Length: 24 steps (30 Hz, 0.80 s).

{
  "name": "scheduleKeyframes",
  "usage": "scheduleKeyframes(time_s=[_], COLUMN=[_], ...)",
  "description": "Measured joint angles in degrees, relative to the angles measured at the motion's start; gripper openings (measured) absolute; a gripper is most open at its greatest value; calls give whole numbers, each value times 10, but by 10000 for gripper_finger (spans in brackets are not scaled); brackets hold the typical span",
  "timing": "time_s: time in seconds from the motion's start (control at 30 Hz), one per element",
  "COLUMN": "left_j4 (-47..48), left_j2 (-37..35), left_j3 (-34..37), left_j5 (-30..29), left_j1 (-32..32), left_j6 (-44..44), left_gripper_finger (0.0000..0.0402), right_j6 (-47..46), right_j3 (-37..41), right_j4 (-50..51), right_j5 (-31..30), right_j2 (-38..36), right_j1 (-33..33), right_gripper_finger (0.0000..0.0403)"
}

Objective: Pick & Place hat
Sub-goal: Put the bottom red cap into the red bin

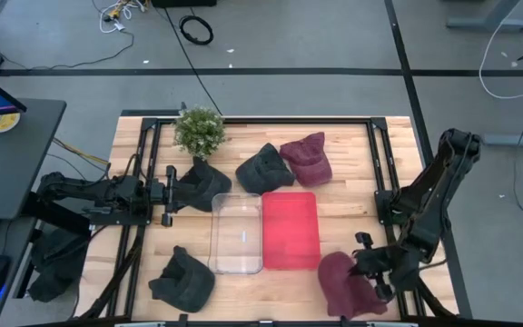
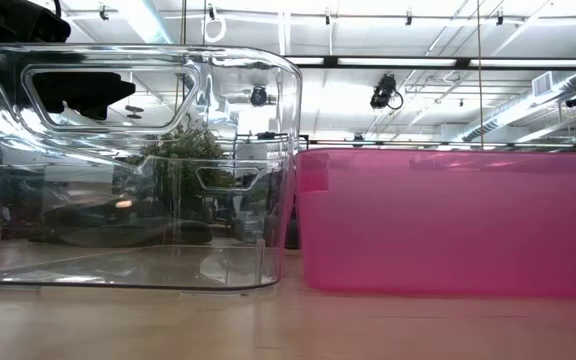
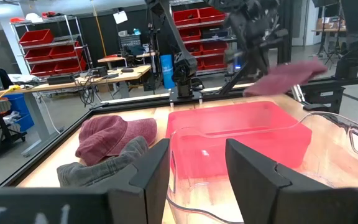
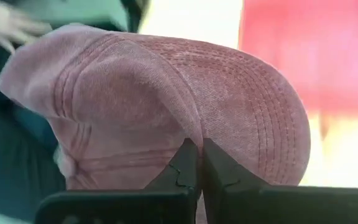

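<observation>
A maroon bucket hat [image 1: 345,283] is at the table's near right corner, with my right gripper [image 1: 365,269] shut on it; the left wrist view shows this hat [image 3: 288,74] raised beyond the red bin. My left gripper [image 1: 166,195] stands open and level at the table's left, beside a dark hat [image 1: 203,184], touching nothing. A second maroon hat [image 1: 305,157] and another dark hat [image 1: 262,169] lie at the far middle. A third dark hat [image 1: 184,278] lies near the front left. My right gripper pinches a fold of the maroon hat [image 4: 188,134] between its two shut fingertips, where the crown meets the stitched brim. The fingers slant down at it from the table's right side. The hat is lifted clear of the table and spreads out beyond the fingers.
A clear bin [image 1: 236,233] and a red bin [image 1: 290,230] stand side by side mid-table; in the low view they fill the picture. A small potted plant [image 1: 199,130] stands at the far left. Black frame rails [image 1: 381,163] run along the table's sides.
</observation>
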State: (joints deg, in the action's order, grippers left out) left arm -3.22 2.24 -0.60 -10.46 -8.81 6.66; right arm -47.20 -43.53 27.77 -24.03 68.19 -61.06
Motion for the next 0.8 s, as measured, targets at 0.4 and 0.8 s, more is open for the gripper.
scheduleKeyframes(time_s=[0.4, 0.8], left_j4=[0, 0], left_j2=[0, 0], left_j3=[0, 0], left_j5=[0, 0], left_j1=[0, 0], left_j6=[0, 0], left_gripper_finger=[161, 161], right_j6=[217, 307], right_j3=[0, 0], right_j4=[-126, -182], right_j5=[-143, -37], right_j2=[-63, -35], right_j1=[97, 283], right_gripper_finger=[2, 2])
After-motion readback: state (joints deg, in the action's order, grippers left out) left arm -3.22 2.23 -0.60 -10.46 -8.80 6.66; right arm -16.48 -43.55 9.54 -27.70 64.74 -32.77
